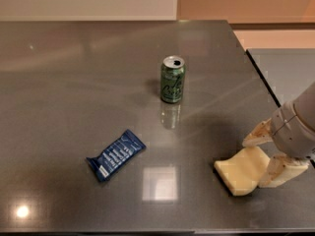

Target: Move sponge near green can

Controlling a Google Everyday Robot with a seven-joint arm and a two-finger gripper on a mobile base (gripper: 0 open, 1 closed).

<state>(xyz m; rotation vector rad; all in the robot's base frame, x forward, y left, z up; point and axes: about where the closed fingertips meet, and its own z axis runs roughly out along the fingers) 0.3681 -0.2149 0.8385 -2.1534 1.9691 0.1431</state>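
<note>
Near the worktop's (74,82) right edge the tool (262,160), spread, straddles one end of the pale yellow sponge (240,171), apparently poised to pinch it for carrying to the green can (173,80), well apart.

Kitchen-like polished counter (74,82), end effector (268,156) at right

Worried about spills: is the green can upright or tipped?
Upright: green can stands on its base, top up; the gripper is beside the sponge.
</note>
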